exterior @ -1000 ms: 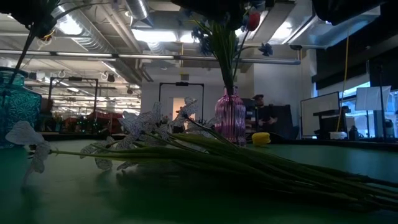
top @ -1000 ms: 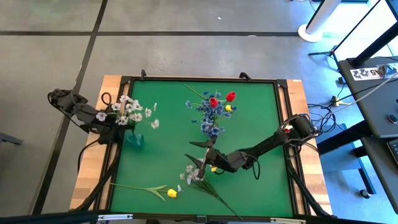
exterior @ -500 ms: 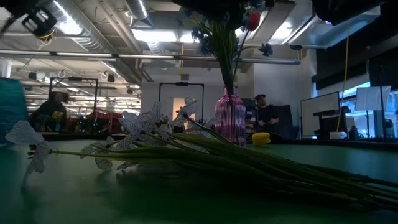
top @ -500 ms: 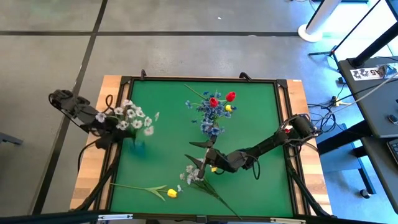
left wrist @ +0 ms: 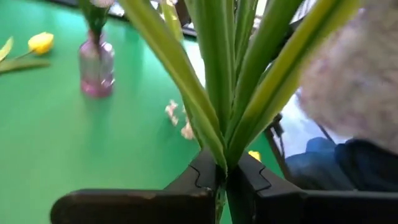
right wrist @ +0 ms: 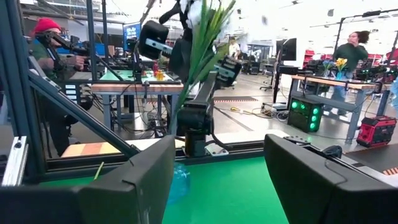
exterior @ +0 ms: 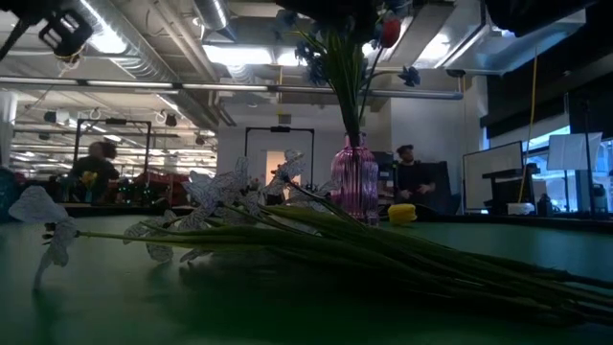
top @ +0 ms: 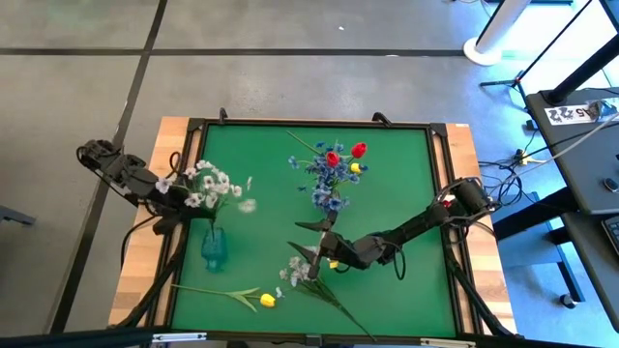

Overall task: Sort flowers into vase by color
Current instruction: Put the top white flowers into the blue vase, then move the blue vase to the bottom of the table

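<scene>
While clamped on the green stems of a bushy white-blossom spray [top: 210, 186], reaches in from the left edge of the green-topped table [top: 261, 145], held high: the left gripper [left wrist: 227, 177], fingers [left wrist: 199, 177] pressed together on the stalks, blossoms held up over the left side above a teal glass vase [top: 214, 249]. Stretched from the right edge toward the middle near the front edge, hovers the right gripper [top: 309, 239], fingers [right wrist: 134, 177] spread wide and holding nothing, high above a second white spray [top: 298, 274] lying flat. Beside it, a small yellow bloom [top: 333, 262]. Mid-table, a pink ribbed glass vase [exterior: 355, 184] holding blue sprays with red and yellow tulips [top: 334, 166]. By the front left corner, flat, a long-stemmed yellow tulip [top: 265, 301].
</scene>
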Robot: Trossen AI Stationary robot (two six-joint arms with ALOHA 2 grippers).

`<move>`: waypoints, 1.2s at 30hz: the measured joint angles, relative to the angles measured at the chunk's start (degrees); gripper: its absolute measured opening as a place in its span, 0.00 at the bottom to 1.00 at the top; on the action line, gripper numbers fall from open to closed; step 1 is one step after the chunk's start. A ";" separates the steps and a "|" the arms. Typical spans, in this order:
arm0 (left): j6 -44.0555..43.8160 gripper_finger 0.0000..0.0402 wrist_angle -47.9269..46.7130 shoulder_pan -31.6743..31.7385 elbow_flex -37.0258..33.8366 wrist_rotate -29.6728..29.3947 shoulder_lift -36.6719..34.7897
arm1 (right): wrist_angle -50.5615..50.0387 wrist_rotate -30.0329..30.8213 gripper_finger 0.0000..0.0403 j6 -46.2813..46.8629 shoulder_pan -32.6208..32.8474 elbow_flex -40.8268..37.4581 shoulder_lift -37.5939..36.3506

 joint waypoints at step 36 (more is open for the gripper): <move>-54.58 0.54 -16.21 4.28 10.12 20.27 49.61 | -49.38 -0.32 0.61 7.71 4.18 0.04 -7.41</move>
